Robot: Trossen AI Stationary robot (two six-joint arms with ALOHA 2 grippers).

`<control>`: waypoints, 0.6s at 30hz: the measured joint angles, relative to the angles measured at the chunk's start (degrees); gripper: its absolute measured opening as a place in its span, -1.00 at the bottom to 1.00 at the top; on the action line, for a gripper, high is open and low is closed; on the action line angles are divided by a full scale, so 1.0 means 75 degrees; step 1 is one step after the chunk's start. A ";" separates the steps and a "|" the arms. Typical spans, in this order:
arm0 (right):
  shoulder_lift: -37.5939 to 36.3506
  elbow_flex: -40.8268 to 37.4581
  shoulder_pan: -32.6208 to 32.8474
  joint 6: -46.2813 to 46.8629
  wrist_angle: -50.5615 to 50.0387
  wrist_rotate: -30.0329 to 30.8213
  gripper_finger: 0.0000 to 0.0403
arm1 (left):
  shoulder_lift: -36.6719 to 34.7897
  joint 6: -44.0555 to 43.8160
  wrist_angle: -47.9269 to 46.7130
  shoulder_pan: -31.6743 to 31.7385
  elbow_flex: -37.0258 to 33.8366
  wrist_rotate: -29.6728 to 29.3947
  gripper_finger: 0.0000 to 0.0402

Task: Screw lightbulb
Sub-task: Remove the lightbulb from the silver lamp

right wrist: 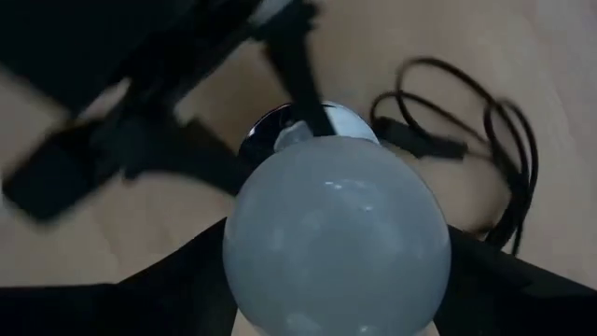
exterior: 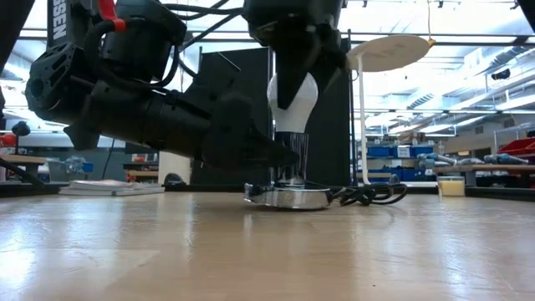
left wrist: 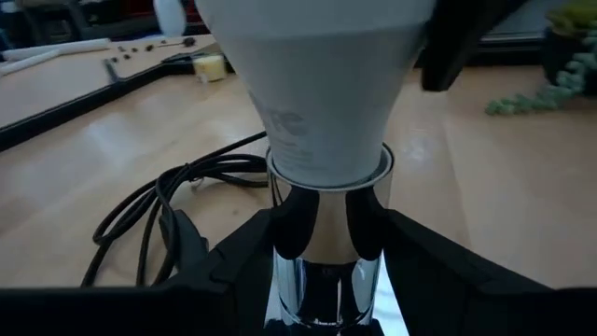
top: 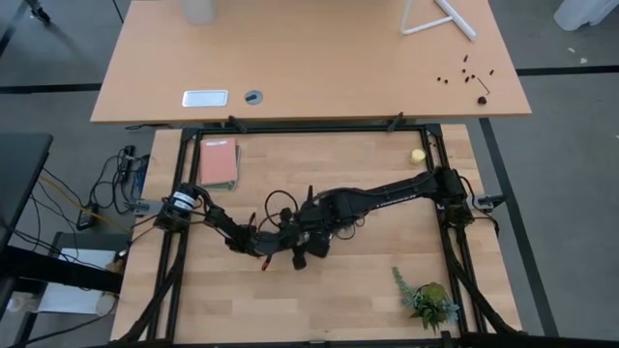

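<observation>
The lightbulb (exterior: pixel 294 102) stands upright, screw end down in the chrome socket neck (exterior: pixel 292 159), near the middle of the table (top: pixel 368 300), a bit toward the left edge. The socket's round base (exterior: pixel 288 197) sits flat on the wood, with its black cord (exterior: pixel 368 194) coiled beside it.

The right gripper (exterior: pixel 294 63) comes down from above, fingers on either side of the bulb's glass; the right wrist view has the dome filling the gap between them, so it reads as clamped on the bulb.

The left gripper (left wrist: pixel 326 280) comes in low from the left, fingers flanking the socket neck and closed against it.

Elsewhere: yellow candle (top: pixel 418 155) by the far right corner, plant sprig (top: pixel 427 300) near the front right corner, red book (top: pixel 218 162) at far left.
</observation>
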 joint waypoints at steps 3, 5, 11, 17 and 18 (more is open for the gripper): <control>0.0000 0.0000 -0.0028 -0.1664 0.0029 -0.0367 0.37 | 0.0000 0.0044 -0.0005 -0.0003 -0.0003 0.0279 -0.06; 0.0000 0.0000 -0.0028 -0.2871 0.0047 -0.0441 0.36 | 0.0000 0.0176 -0.0008 -0.0003 -0.0003 0.0480 -0.06; 0.0000 0.0000 -0.0020 -0.6646 0.0082 -0.0615 0.38 | 0.0000 0.0368 -0.0017 0.0003 -0.0003 0.0806 -0.06; 0.0000 0.0000 -0.0022 -0.9798 0.0046 -0.0649 0.37 | 0.0000 0.0426 -0.0017 0.0006 -0.0006 0.0925 -0.06; 0.0000 0.0000 -0.0022 -1.0277 0.0041 -0.0646 0.38 | 0.0000 0.0426 -0.0017 0.0006 -0.0006 0.0930 -0.06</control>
